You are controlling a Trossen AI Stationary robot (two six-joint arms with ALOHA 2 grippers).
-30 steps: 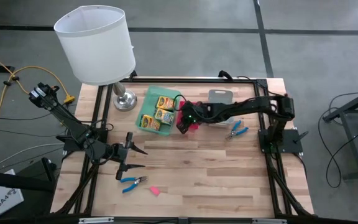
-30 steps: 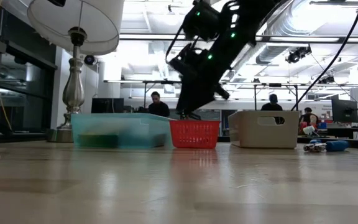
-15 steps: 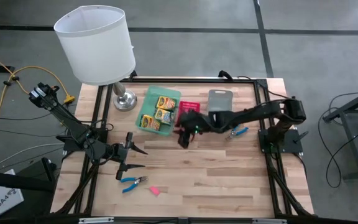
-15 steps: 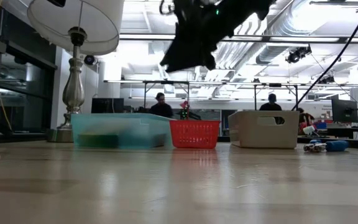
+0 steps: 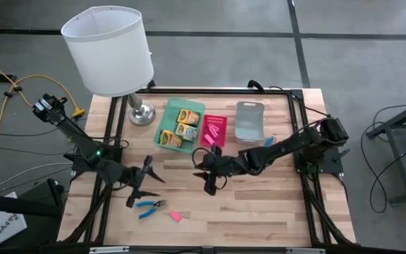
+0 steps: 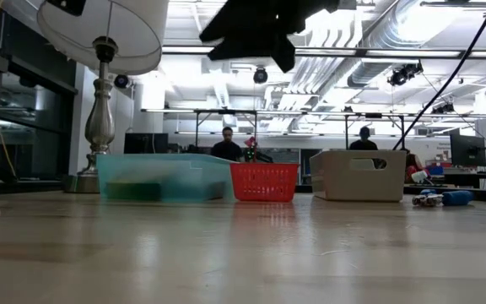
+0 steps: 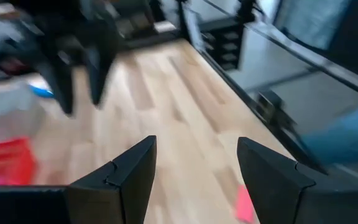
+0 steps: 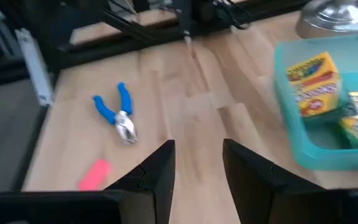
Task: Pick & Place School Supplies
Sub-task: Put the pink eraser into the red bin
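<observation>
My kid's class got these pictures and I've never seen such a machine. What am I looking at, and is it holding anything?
It is a table robot with two dark arms, each ending in a two-finger gripper. One camera looks straight down, one sits at table height, and one rides on each wrist. The left gripper hovers open near a blue-handled tool and a pink eraser. The right gripper hangs open over bare wood at mid-table. Neither holds anything. Behind stand a green tray with three crayon boxes, a pink tray, a grey tray and a lamp. A second blue tool lies under the right arm.
</observation>
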